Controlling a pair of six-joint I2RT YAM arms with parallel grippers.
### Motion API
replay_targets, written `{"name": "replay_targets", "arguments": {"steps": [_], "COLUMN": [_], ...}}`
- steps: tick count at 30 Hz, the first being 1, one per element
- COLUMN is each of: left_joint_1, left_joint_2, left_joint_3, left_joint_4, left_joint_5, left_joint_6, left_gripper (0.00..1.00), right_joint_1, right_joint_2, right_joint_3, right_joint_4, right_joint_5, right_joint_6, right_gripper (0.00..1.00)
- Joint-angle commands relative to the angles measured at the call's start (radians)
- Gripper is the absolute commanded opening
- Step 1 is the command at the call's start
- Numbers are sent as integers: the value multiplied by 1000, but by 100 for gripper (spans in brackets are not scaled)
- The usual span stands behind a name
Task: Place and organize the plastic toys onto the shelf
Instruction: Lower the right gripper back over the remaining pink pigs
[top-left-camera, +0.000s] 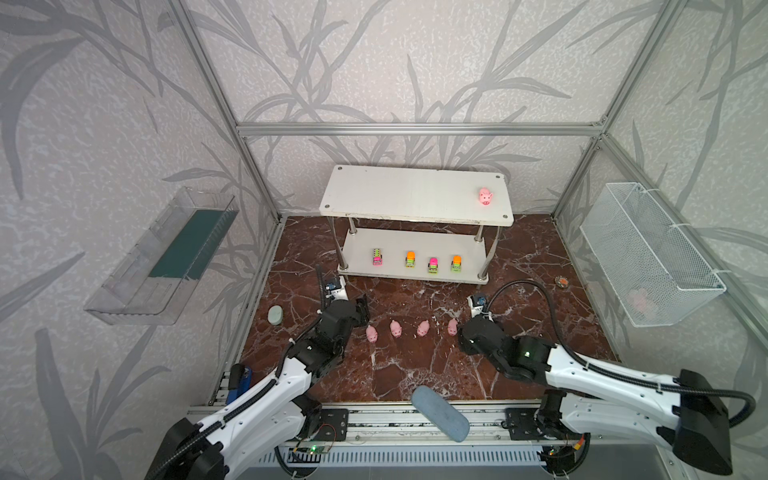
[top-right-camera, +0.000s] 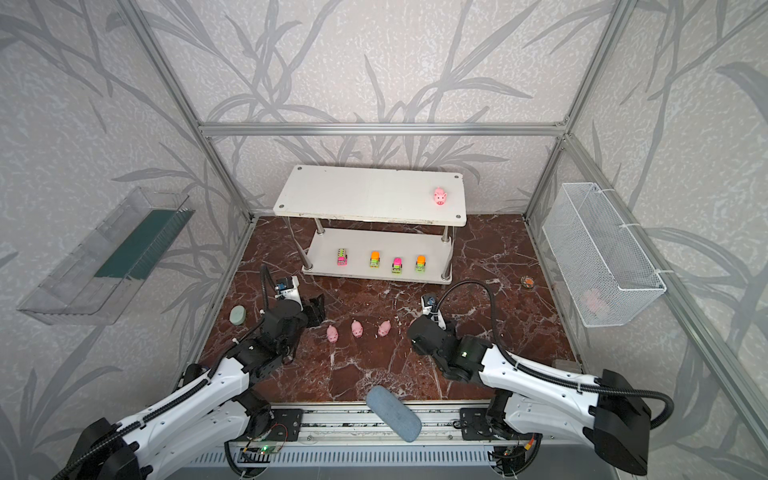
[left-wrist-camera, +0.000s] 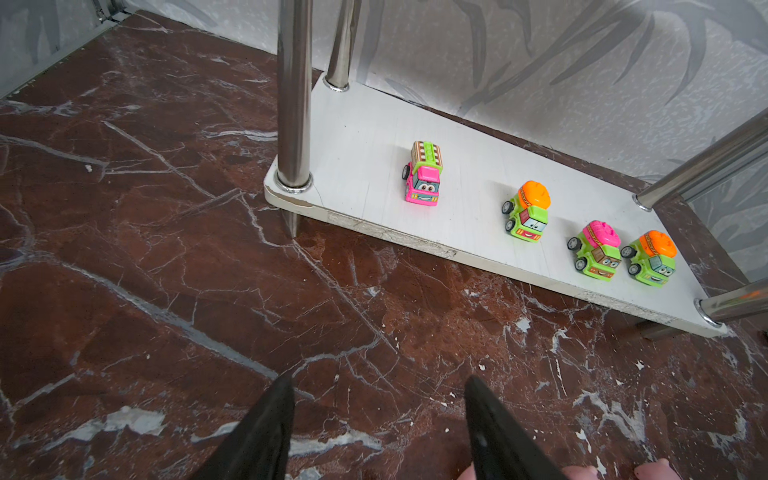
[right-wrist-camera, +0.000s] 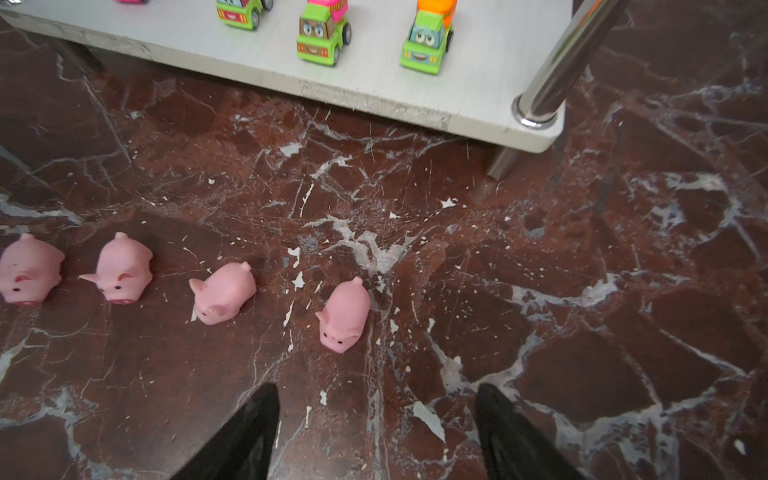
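Observation:
The white two-tier shelf (top-left-camera: 399, 195) stands at the back in both top views. One pink pig (top-left-camera: 485, 196) sits on its top board near the right end. Several green trucks (top-left-camera: 433, 264) stand in a row on the lower board (left-wrist-camera: 374, 137). Several more pigs (top-left-camera: 395, 328) lie in a row on the marble floor between my arms. My left gripper (left-wrist-camera: 378, 382) is open over bare floor, left of that row. My right gripper (right-wrist-camera: 376, 390) is open too, empty, with the row's rightmost pig (right-wrist-camera: 345, 316) just ahead of it.
A clear plastic tray (top-left-camera: 158, 257) hangs on the left wall. A white wire basket (top-left-camera: 648, 253) on the right wall holds something pink. A blue-grey oval pad (top-left-camera: 440, 413) lies at the front edge, a pale-green oval (top-left-camera: 275, 315) at the left, and a small orange object (top-left-camera: 563, 281) at the right.

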Motion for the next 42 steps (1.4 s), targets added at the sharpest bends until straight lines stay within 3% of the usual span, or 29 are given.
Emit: {"name": "replay_targets", "arguments": {"steps": [1,8,14,37,42], "left_joint_1": [6,7,8,8,9], "left_joint_2": [-14,7,26,73,83], "left_joint_3": [7,0,-4,1,5], "left_joint_4": [-15,1,20,43,50], "left_joint_5": [-27,-19,-7,-5,-3], "left_joint_6": [-15,-20,-26,-10,-11], "left_gripper": [64,64,64,64,64], "right_joint_1": [4,-1,-18,-72,-74], "right_joint_2": [89,276,381,544,582], "right_joint_3": [41,85,128,196,226], "right_joint_4": [80,148,139,94,73], "right_joint_5": [-6,-24,-18,15,11], "right_joint_6": [77,105,131,194,194], "right_gripper": [78,78,71,57,47]}}
